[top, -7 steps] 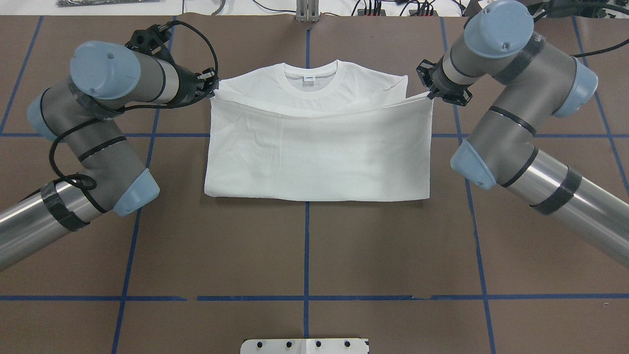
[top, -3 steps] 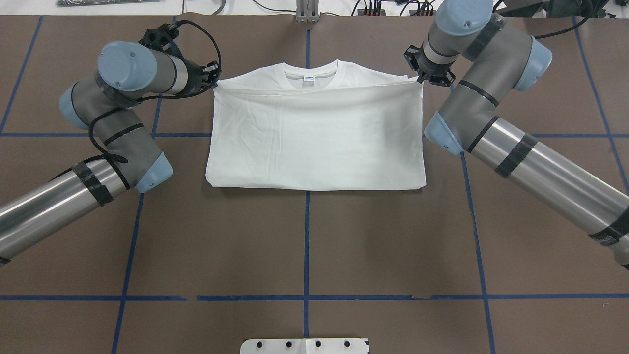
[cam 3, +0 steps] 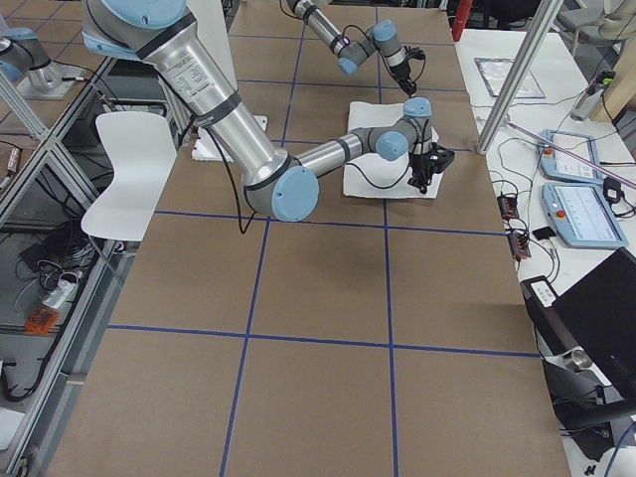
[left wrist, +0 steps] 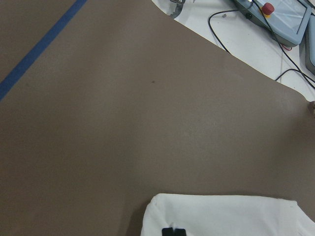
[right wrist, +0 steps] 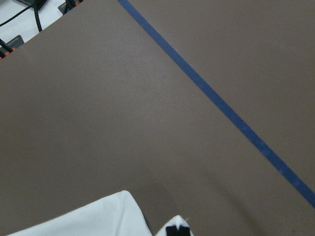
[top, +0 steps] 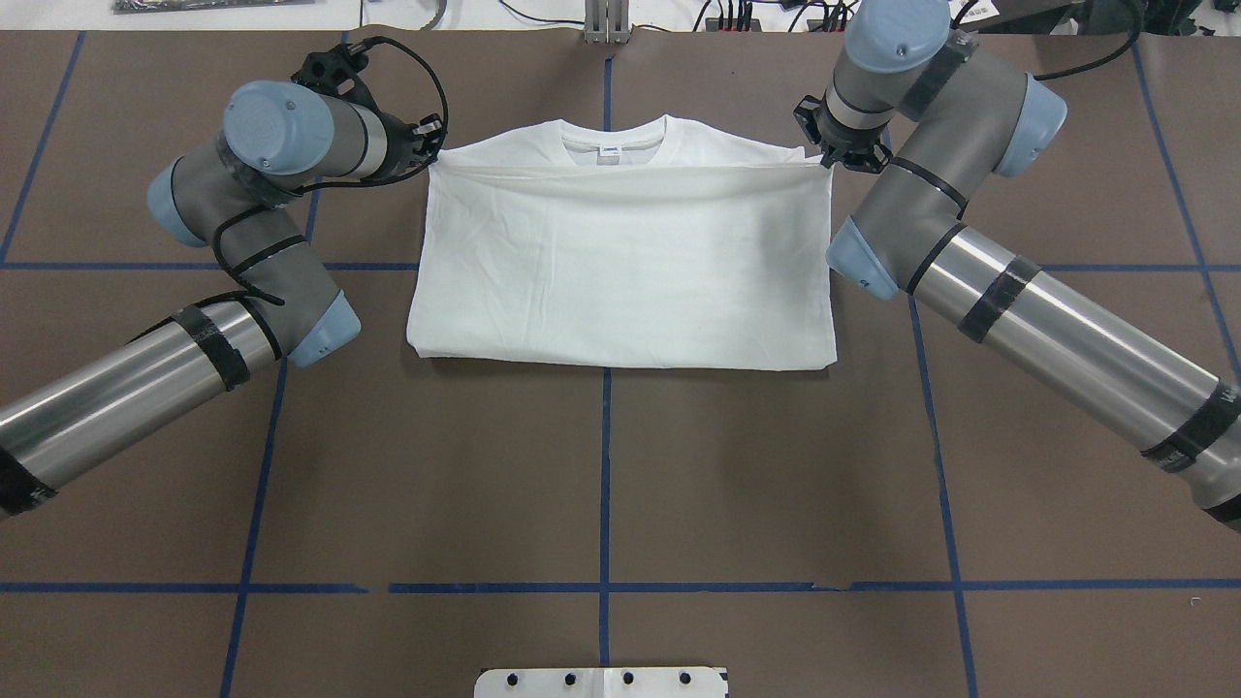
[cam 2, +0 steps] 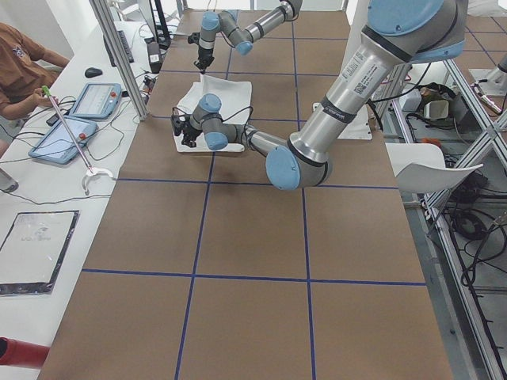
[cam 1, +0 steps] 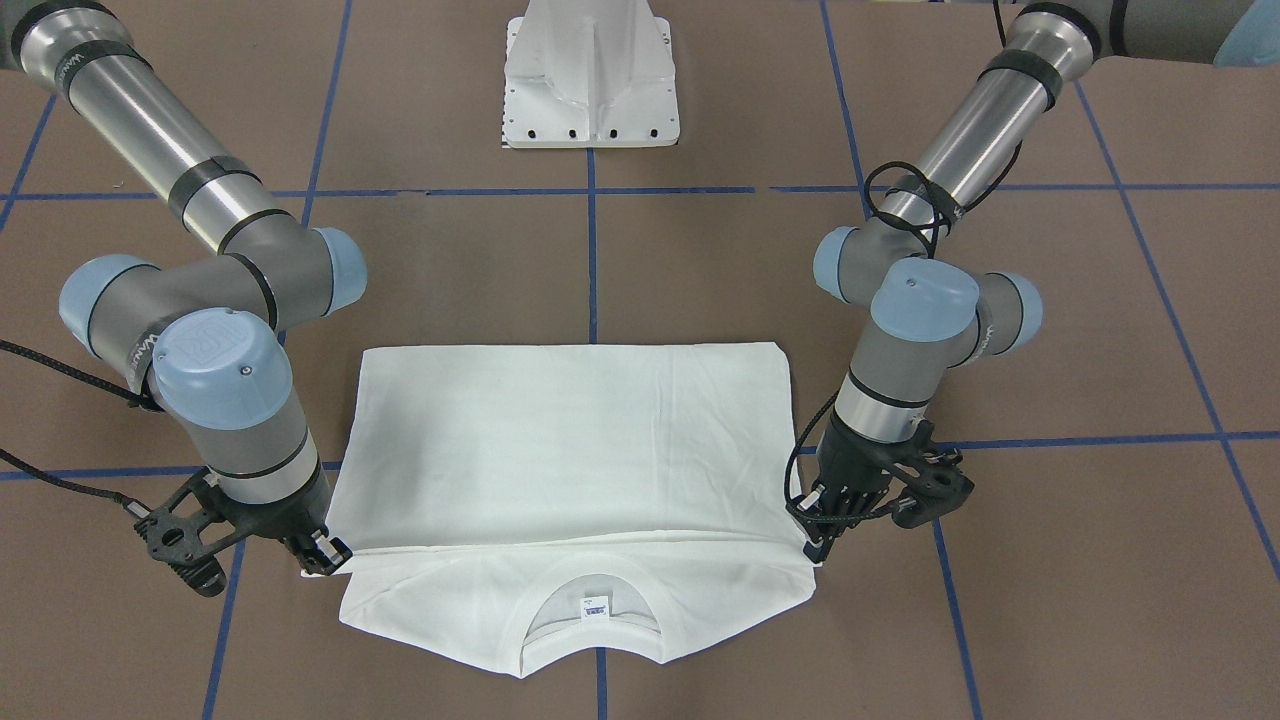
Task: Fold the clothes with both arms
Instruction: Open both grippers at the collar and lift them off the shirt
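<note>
On the brown bench (top: 601, 465) a white shirt (top: 620, 262) lies flat, its lower half doubled up over the chest. The loose edge runs straight across just short of the collar (top: 614, 145), which is uncovered along with its small label (cam 1: 595, 607).

To one side of the collar, the left tool (top: 431, 155) is at the corner of that doubled-up edge, its fingers pinched together on the cloth. To the other side of the collar, the right tool (top: 826, 160) is clamped on the opposite corner in the same way, so the edge is stretched taut between them.

Both tools sit low, close to the bench. The left arm (top: 116, 397) reaches in toward the collar, bends sharply at the elbow and doubles back, with the wrist standing nearly upright over its corner. The right arm (top: 1057, 339) mirrors it, with its forearm sloping in and its last joints turned down, so that its tool points at the cloth from above.
</note>
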`<action>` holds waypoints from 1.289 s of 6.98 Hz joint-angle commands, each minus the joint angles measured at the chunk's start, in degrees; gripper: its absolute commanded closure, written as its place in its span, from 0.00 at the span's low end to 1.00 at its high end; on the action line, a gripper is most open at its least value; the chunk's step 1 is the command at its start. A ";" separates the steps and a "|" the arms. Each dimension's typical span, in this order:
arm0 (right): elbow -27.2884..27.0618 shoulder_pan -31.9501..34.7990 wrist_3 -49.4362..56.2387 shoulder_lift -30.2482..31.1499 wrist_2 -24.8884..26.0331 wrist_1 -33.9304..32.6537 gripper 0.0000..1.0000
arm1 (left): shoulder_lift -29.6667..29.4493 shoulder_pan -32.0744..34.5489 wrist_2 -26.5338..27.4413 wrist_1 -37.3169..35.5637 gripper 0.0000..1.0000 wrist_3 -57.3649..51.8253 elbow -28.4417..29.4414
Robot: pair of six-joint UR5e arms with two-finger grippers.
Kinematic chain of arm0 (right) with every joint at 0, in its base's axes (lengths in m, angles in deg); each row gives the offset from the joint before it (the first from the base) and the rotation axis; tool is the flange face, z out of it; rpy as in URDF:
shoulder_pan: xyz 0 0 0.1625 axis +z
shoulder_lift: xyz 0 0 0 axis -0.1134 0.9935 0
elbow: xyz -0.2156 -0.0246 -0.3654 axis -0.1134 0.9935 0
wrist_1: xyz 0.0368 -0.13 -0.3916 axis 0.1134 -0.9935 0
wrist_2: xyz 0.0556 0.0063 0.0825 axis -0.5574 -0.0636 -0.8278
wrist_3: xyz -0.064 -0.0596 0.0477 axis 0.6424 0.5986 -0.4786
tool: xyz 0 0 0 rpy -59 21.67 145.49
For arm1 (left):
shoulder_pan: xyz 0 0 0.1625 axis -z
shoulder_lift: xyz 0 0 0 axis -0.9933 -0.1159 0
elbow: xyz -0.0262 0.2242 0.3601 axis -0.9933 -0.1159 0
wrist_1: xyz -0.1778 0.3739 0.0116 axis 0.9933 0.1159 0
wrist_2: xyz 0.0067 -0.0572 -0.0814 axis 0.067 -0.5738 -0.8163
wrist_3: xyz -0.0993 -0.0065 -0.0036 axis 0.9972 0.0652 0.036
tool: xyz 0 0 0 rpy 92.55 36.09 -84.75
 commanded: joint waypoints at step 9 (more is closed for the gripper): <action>2.56 0.45 -0.32 -2.81 0.00 2.07 0.61 | 0.64 2.16 1.68 4.04 0.58 -0.55 1.29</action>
